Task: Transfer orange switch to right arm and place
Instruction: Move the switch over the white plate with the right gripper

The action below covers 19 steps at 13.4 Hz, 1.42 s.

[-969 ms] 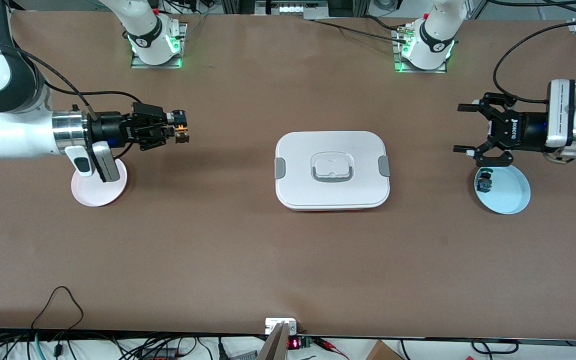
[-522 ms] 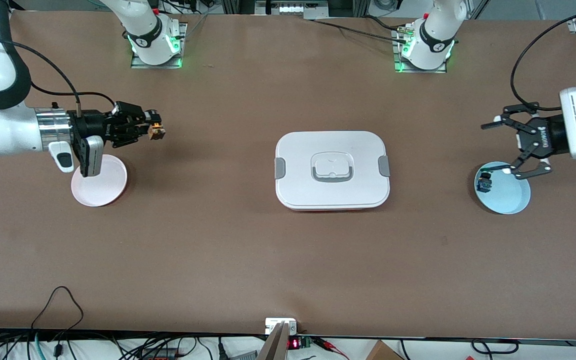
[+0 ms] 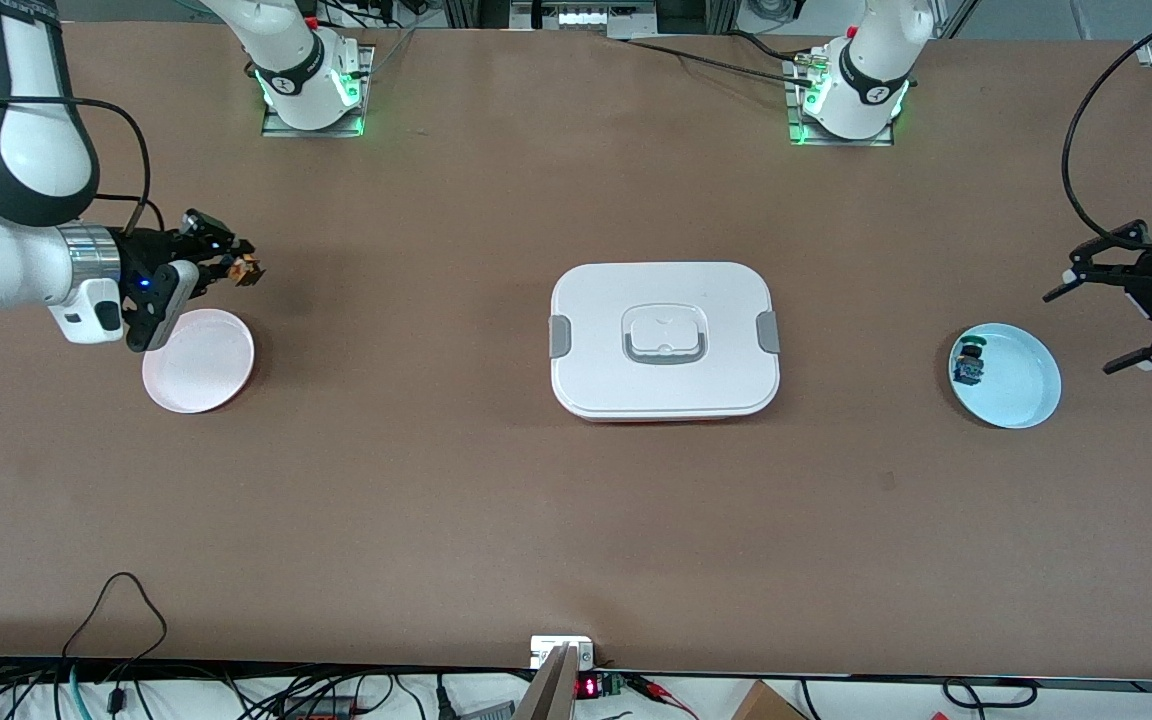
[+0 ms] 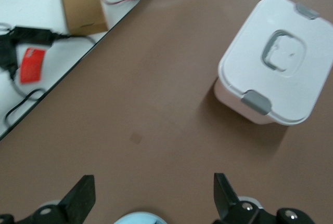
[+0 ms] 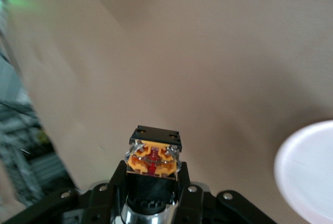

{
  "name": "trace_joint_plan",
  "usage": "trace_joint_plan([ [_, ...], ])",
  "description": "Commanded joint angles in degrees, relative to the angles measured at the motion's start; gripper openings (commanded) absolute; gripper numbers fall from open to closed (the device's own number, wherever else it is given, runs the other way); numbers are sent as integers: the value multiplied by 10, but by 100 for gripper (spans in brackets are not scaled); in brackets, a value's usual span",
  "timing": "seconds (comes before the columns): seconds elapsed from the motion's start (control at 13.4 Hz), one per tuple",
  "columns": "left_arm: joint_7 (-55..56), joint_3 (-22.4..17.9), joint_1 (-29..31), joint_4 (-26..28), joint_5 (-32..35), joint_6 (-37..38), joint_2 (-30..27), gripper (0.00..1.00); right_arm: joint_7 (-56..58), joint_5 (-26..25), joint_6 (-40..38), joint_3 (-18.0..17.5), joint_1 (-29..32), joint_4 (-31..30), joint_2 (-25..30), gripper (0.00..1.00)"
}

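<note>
Table (image 3: 436,500) matt brown; lidded box (image 3: 665,300) smooth, probably plastic; plates (image 3: 198,362) glossy.

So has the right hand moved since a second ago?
Yes. The right hand, shut on the orange switch, moved away from the white lidded box, toward the pink plate.

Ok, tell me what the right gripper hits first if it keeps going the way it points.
Probably the bare table top: the right gripper, shut on the orange switch, points mostly down. The white lidded box seems clear of that line.
</note>
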State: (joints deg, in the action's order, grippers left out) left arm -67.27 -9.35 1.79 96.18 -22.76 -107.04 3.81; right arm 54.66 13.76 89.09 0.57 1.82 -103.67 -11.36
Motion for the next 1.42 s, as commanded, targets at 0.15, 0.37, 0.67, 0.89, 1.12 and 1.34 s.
trace_joint_plan([
  [0.15, 156, -8, -25, -48, 109, 6, -11, 100, 137, -115, 73, -7, 30, -18, -6, 0],
  [0.37, 233, -5, -39, -50, 154, 45, -27, 100, 233, -172, 149, -7, 48, -41, -23, 0],
  [0.67, 388, 6, -41, -56, 189, 81, -48, 100, 312, -201, 242, -8, 84, -78, -37, 0],
  [0.89, 511, 44, -41, -57, 213, 111, -57, 100, 337, -204, 309, -8, 86, -108, -43, 0],
  [1.12, 607, 63, -41, -54, 216, 131, -59, 100, 381, -204, 375, -8, 86, -135, -57, 0],
  [1.34, 624, 64, -41, -35, 216, 126, -62, 100, 413, -204, 434, -9, 86, -156, -73, 0],
])
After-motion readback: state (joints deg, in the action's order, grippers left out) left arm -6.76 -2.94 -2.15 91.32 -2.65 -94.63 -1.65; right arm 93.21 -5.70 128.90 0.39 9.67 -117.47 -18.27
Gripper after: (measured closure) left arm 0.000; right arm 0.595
